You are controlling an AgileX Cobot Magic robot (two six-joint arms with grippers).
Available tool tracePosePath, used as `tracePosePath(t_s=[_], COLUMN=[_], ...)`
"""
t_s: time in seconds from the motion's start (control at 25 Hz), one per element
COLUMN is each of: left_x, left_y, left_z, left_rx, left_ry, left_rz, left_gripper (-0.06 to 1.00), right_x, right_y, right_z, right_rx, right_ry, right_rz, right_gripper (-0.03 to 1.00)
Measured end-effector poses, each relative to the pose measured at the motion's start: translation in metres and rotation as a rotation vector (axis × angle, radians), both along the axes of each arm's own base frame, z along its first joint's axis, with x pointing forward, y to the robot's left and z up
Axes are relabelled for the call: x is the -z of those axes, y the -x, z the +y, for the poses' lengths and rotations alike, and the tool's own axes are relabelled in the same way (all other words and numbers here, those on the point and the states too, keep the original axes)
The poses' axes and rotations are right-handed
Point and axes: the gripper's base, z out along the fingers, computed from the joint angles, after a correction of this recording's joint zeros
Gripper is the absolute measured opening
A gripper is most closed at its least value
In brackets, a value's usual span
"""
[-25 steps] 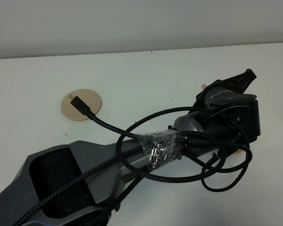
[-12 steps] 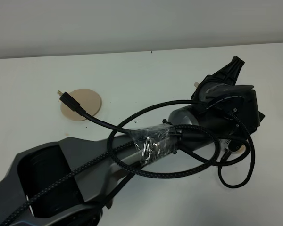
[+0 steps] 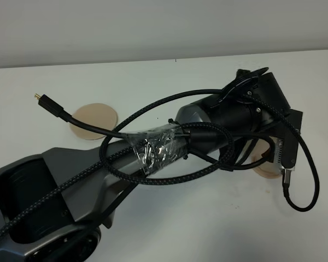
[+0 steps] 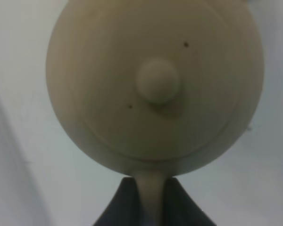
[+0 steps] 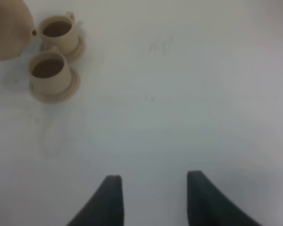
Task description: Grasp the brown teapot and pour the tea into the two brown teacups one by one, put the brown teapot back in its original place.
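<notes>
The left arm [image 3: 153, 153] has turned its wrist, the saucer [image 3: 93, 121] at mid-left still in view. Left gripper [image 4: 151, 207] clamps the teapot [image 4: 153, 84] handle; both cups [image 5: 52, 70] look filled. Right gripper [image 5: 151, 197] hangs released.

No readable text, label, brand, number or sign in any view; arm housing, cable and tape wrap blank; teapot and cups plain; table surface unmarked apart from small dark specks.
</notes>
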Motion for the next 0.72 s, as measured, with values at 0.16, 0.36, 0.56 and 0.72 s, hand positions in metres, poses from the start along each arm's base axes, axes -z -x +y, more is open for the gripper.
tracePosePath(t_s=[0.16,0.36,0.56,0.72], left_x=[0.005,0.009,0.011,0.011], left_y=[-0.006,-0.014,-0.020,-0.026], left_z=[0.011,0.023,0.033,0.041], left_rx=[-0.128,-0.240,-0.299,-0.337], left_ry=[0.065,0.135,0.158,0.165], left_rz=[0.108,0.220,0.289,0.328], left_gripper=[0.12,0.12,0.12,0.12], right_x=[0.000,0.000,0.000,0.000], right_y=[0.000,0.000,0.000,0.000], right_z=[0.000,0.000,0.000,0.000], right_rx=[0.000,0.000,0.000,0.000], right_ry=[0.000,0.000,0.000,0.000], right_rz=[0.000,0.000,0.000,0.000], right_gripper=[0.33,0.33,0.33,0.33])
